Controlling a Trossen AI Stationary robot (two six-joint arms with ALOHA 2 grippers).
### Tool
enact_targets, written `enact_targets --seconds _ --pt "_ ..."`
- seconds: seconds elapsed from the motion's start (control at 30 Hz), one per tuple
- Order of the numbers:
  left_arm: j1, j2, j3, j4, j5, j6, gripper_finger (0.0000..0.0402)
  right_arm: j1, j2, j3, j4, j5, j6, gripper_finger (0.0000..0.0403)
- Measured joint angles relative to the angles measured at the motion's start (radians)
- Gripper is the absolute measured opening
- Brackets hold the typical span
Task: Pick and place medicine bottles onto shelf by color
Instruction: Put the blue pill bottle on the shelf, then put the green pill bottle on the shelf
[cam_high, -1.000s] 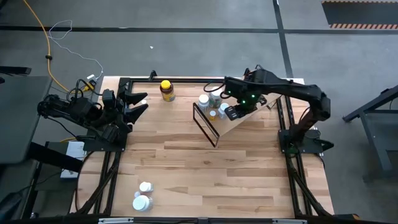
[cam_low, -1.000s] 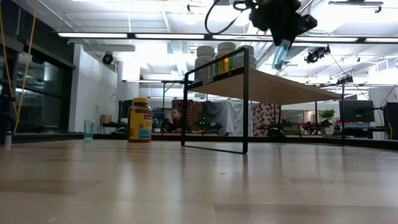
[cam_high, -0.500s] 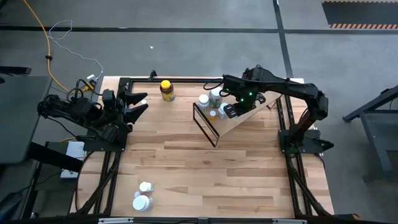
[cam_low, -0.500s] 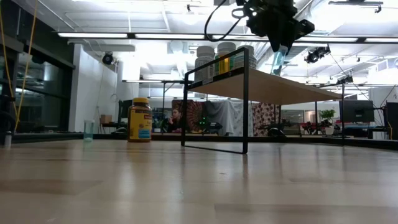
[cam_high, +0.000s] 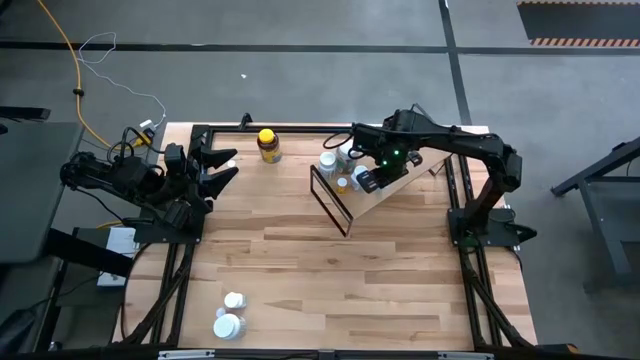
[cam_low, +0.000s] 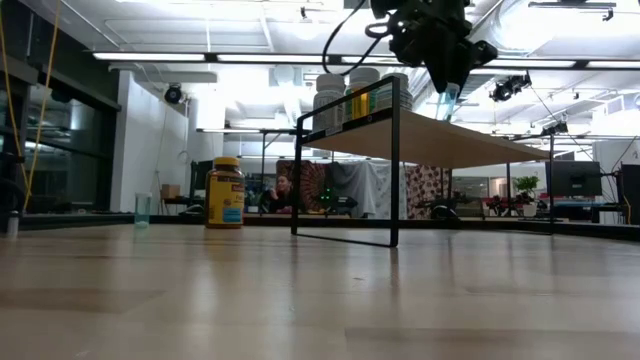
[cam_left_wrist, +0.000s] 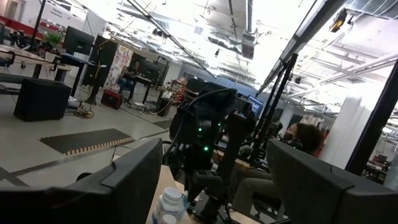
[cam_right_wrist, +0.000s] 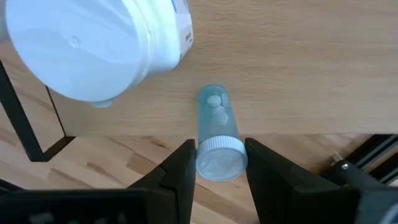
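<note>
At the table's 7 o'clock corner two white medicine bottles (cam_high: 229, 316) wait; an amber bottle (cam_high: 267, 145) stands at 11. The right gripper (cam_right_wrist: 220, 163), jaws pinching a clear vial (cam_right_wrist: 217, 137), has edged toward 9 o'clock over the shelf (cam_high: 395, 193), nearing release. The left gripper (cam_high: 222, 165) idles, jaws spread.

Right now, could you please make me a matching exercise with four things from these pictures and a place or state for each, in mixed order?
Things:
1. amber bottle
2. two white bottles
3. clear bottle
4. left pincer

Places or states:
A. between the right pincer fingers, above the shelf
B. at the table's near edge
C. waiting at the table's left edge
D. standing on the table, left of the shelf

Pairs: 1-D, 2-B, 3-A, 4-C
</note>
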Motion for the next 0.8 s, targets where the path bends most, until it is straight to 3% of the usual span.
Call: enact_targets --seconds 0.8 --pt "0.0 0.0 0.0 0.0 0.0 0.0 0.0278 0.0 0.001 0.0 0.046 0.049 -0.097 0.0197"
